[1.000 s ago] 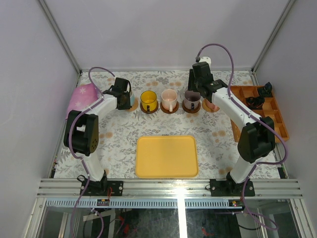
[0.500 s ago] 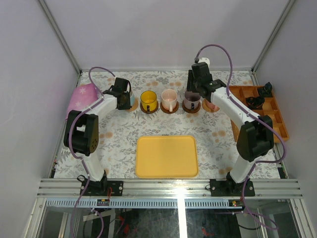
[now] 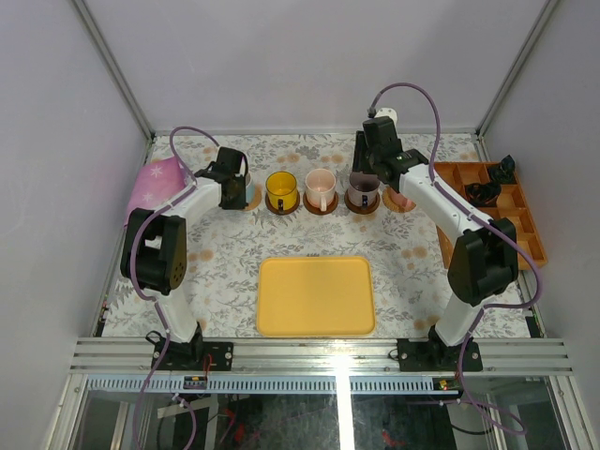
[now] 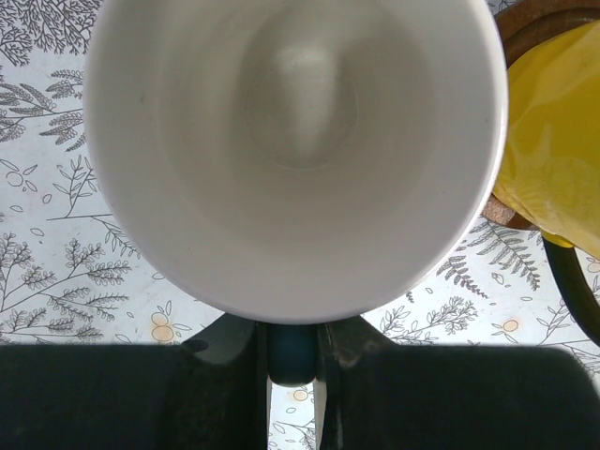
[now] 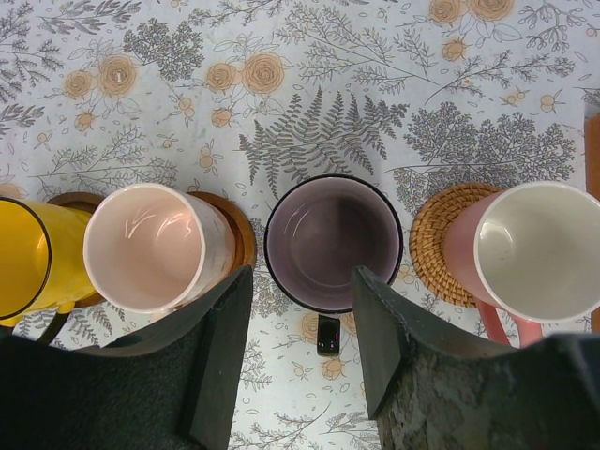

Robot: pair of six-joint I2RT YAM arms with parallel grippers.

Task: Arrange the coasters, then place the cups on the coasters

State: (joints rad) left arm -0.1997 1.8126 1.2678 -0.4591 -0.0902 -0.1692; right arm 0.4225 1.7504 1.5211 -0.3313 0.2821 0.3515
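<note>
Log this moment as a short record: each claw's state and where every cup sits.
left claw: shut on the light-blue handle of the white cup
right claw: open, fingers well above the purple cup, apart from it
yellow cup: on a dark coaster
pale pink cup: on a brown coaster
salmon cup: on a woven tan coaster
purple cup: between the pale pink cup and the salmon cup
</note>
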